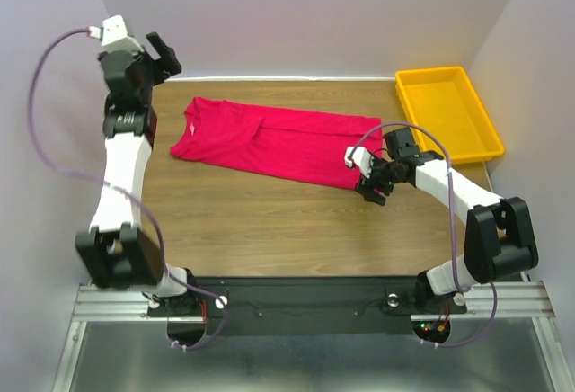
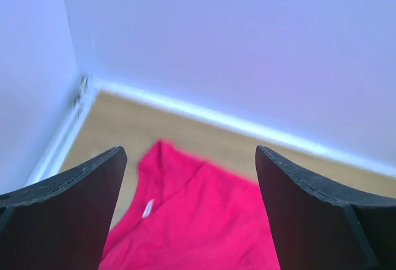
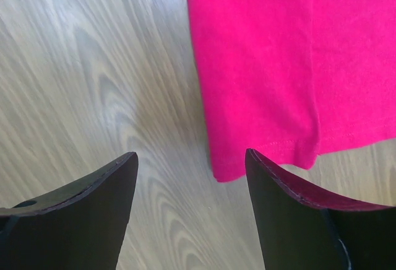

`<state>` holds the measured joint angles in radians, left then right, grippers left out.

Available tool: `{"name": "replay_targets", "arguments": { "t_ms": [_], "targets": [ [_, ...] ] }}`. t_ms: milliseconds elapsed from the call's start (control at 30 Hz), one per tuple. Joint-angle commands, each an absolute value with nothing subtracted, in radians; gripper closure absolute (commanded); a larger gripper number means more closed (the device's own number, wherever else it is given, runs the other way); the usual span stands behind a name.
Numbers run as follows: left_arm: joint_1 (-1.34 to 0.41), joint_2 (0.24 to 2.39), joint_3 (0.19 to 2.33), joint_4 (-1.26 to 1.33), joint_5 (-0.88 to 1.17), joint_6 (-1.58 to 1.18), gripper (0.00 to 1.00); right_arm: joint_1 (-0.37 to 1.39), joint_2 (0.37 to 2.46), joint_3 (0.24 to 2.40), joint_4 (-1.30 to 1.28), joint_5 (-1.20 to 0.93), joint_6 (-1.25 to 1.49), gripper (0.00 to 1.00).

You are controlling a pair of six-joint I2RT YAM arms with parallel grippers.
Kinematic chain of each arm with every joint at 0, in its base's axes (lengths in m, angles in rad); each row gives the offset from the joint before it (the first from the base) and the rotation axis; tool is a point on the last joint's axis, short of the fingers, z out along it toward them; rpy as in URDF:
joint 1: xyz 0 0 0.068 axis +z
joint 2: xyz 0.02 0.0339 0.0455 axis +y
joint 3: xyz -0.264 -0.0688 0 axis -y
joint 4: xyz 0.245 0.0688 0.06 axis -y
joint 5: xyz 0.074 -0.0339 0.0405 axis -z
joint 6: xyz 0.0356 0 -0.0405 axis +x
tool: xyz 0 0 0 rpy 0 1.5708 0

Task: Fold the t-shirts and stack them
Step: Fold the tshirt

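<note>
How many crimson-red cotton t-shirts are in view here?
1. The t-shirt lies across the far half of the wooden table, collar to the left; the yellow plastic tray holds none. Another beneath it cannot be ruled out.

no readable text anywhere; the small white neck label (image 2: 148,209) on the red t-shirt (image 1: 269,143) is too blurred to read.

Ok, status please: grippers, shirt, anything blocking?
Left gripper open, high near shirt. Right gripper open, low beside it. Shirt flat on table. Tray apart, nothing blocking.
</note>
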<state>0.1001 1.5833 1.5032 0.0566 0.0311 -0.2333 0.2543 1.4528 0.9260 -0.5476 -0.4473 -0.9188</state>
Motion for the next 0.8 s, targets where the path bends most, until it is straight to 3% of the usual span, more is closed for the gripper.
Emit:
{"name": "replay_targets", "arguments": {
  "t_ms": [0,333,567,633,667,733,767],
  "targets": [
    [0.115,1.334,1.231,0.248,0.009,-0.251,0.02,0.25,1.488,0.948,-0.546,-0.353,-1.023,0.26],
    [0.146,0.867,0.84,0.179,0.162,-0.284,0.02,0.25,1.598,0.962,-0.483,-0.287,-1.016,0.36],
    [0.144,0.752,0.735,0.14,0.236,-0.333,0.02,0.249,1.614,0.945,-0.434,-0.232,-1.003,0.48],
    [0.144,0.729,0.704,0.134,0.256,-0.353,0.02,0.25,1.618,0.942,-0.425,-0.219,-0.997,0.55],
    [0.146,0.723,0.693,0.132,0.271,-0.365,0.02,0.252,1.62,0.937,-0.423,-0.216,-0.994,0.65],
    [0.146,0.707,0.664,0.129,0.284,-0.382,0.02,0.25,1.62,0.928,-0.422,-0.209,-0.997,0.75],
    [0.146,0.692,0.655,0.124,0.294,-0.393,0.01,0.25,1.618,0.922,-0.422,-0.206,-0.997,0.86]
  ]
}}
